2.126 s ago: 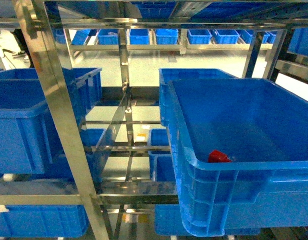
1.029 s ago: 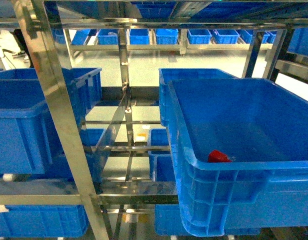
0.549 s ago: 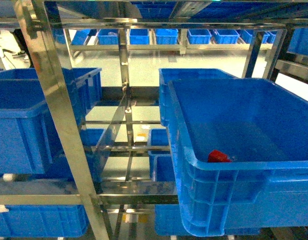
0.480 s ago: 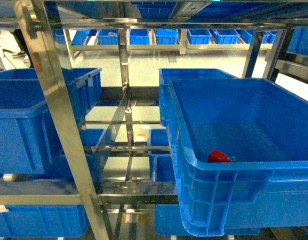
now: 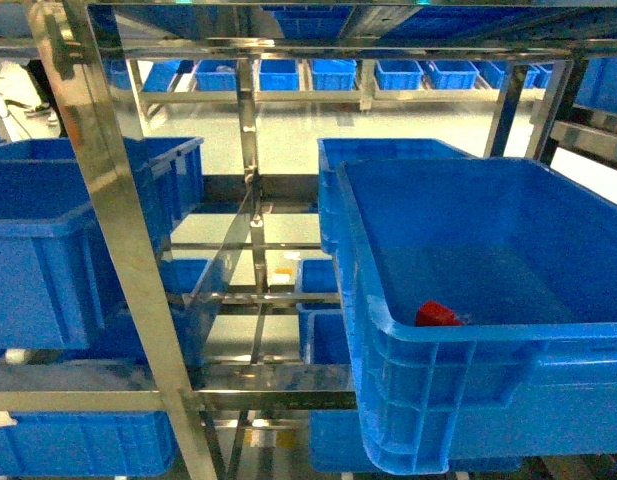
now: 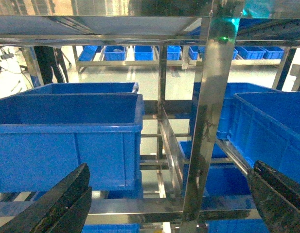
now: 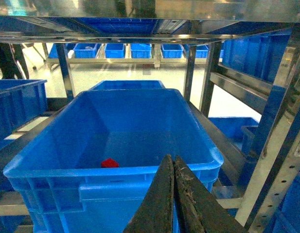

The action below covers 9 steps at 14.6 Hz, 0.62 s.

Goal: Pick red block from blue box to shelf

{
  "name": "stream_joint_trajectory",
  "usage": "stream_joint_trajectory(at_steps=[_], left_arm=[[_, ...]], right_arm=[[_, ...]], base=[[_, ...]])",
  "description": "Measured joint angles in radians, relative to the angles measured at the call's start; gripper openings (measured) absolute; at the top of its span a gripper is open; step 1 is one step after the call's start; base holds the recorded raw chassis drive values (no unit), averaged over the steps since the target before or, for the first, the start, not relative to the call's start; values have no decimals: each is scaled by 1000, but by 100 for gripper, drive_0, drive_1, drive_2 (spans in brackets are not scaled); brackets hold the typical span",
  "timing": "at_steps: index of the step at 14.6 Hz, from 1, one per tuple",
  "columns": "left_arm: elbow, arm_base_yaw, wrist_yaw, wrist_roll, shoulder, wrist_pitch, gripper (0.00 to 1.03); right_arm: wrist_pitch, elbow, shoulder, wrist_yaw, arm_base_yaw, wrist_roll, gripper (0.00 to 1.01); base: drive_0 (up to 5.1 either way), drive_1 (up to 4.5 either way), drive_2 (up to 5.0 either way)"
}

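The red block lies inside the blue box, close behind its near wall. The box stands on a tier of the stainless-steel shelf, at the right in the head view. In the right wrist view the red block shows just over the blue box's rim. My right gripper is shut with nothing in it, in front of that rim and to the right of the block. My left gripper is open and empty, facing a shelf post. Neither gripper shows in the head view.
Dark blue crates fill the shelf's left side and lower tiers. Another crate stands behind the blue box. A perforated upright post stands right of my right gripper. More racks with crates line the far wall.
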Motion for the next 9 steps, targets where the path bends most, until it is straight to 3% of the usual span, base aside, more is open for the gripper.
stream_joint_trajectory(at_steps=[2,5,7,9], left_arm=[[0,0,0,0,0,0,98],[0,0,0,0,0,0,98],[0,0,0,0,0,0,98],[0,0,0,0,0,0,98]], right_arm=[[0,0,0,0,0,0,6],[0,0,0,0,0,0,31],[0,0,0,0,0,0,61],[0,0,0,0,0,0,82]], base=[[0,0,0],[0,0,0],[0,0,0],[0,0,0]])
